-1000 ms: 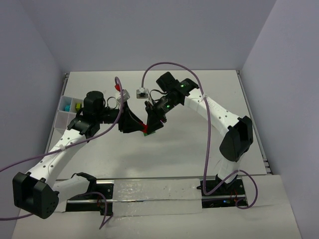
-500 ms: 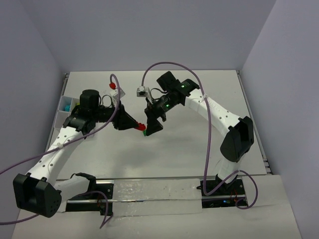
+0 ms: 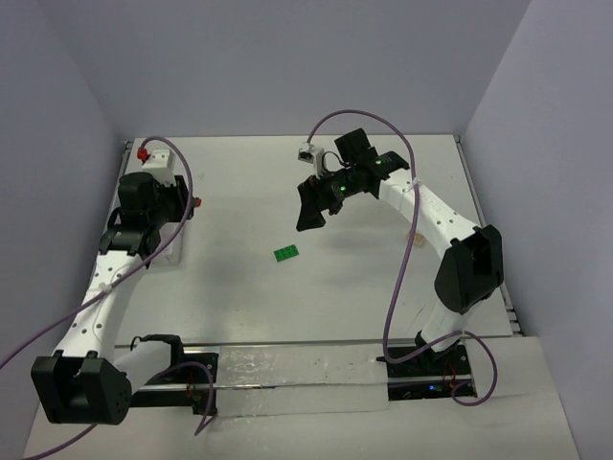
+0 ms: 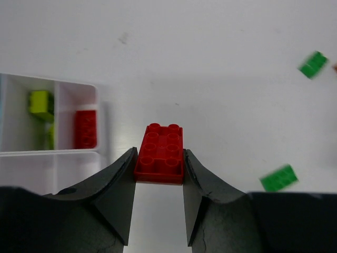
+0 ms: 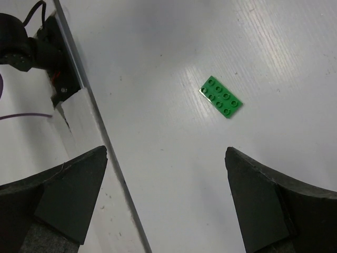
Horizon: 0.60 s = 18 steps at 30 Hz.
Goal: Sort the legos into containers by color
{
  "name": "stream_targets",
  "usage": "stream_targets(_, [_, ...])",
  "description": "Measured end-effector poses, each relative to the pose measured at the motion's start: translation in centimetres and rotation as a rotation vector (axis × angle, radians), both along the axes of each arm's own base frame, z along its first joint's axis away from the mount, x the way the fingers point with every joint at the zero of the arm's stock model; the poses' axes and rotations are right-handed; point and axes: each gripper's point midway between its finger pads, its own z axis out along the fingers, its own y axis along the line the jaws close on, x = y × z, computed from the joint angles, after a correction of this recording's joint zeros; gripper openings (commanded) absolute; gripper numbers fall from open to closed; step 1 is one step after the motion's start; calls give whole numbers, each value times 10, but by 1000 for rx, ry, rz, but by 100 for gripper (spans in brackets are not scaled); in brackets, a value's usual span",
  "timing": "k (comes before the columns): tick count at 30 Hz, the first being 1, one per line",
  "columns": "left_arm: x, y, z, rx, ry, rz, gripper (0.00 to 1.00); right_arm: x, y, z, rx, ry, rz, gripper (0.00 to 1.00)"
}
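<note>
Left gripper (image 4: 158, 174) clamped on red lego (image 4: 160, 153) (studs up), right gripper (image 5: 164, 155) spread wide — clear of green lego (image 5: 221, 97)

At left gripper (image 4: 158, 158): held brick (image 4: 162, 143) between the two fingers, above the table (image 4: 210, 63). Just left of the fingertips, slightly ahead: compartment box (image 4: 98, 118). In the cell nearest the fingers: boxed brick (image 4: 85, 129). In the cell left of that: second boxed brick (image 4: 41, 103). Ahead and far to the right, on the table: far loose brick (image 4: 314, 64). Beside the right finger, further right: near loose brick (image 4: 278, 177).

At right gripper (image 5: 166, 179): ahead, slightly right of centre, flat on the table, well apart from both fingers: lone brick (image 5: 221, 97).
</note>
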Motion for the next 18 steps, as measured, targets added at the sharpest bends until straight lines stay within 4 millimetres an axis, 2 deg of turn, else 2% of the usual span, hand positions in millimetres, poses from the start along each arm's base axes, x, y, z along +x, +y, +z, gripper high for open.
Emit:
stream_targets(3, [23, 25, -4, 96, -32, 113, 0, 1, -2, -4, -12, -4, -12, 100])
stream_targets(7, [45, 47, -26, 208, -8, 186, 0, 3, -3, -5, -20, -10, -19, 100])
stream_targets(18, [73, 82, -67, 372, 90, 238, 0, 4, -3, -5, -21, -13, -21, 100])
